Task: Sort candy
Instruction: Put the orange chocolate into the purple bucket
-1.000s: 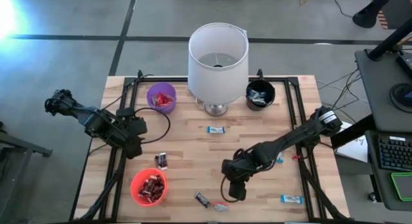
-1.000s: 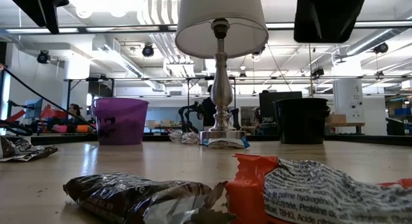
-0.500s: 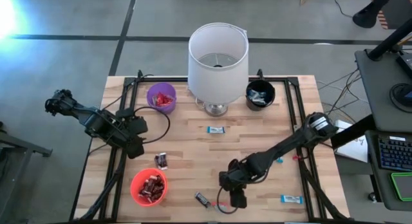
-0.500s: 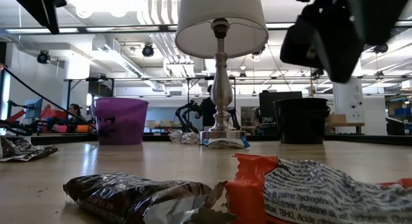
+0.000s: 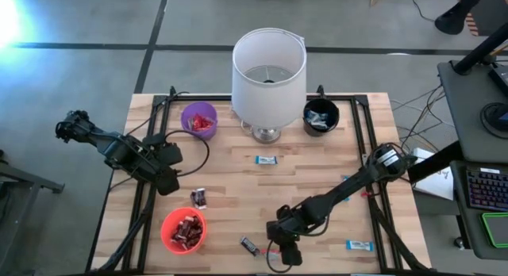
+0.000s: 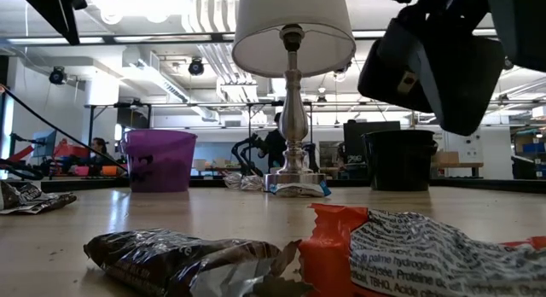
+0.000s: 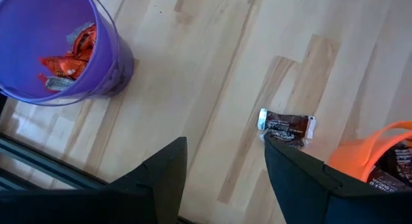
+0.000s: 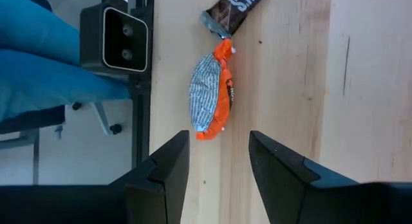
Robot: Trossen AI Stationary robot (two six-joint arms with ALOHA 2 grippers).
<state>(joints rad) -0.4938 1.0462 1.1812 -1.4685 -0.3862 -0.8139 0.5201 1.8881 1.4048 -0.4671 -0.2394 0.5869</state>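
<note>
High view: my right gripper [image 5: 287, 254] sits at the table's near edge over a red candy [image 5: 272, 254] beside a dark candy [image 5: 249, 244]; my left gripper [image 5: 165, 183] waits near the purple cup [image 5: 198, 120].

Right wrist view: fingers [image 8: 168, 161] partly open, the red candy [image 8: 211, 90] just ahead, untouched.

Left wrist view: fingers [image 7: 168, 166] parted, empty; a brown candy [image 7: 286, 126] lies beyond.

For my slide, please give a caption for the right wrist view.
Right gripper, fingers open, above an orange-wrapped candy beside a brown-wrapped candy at the table edge.
</note>
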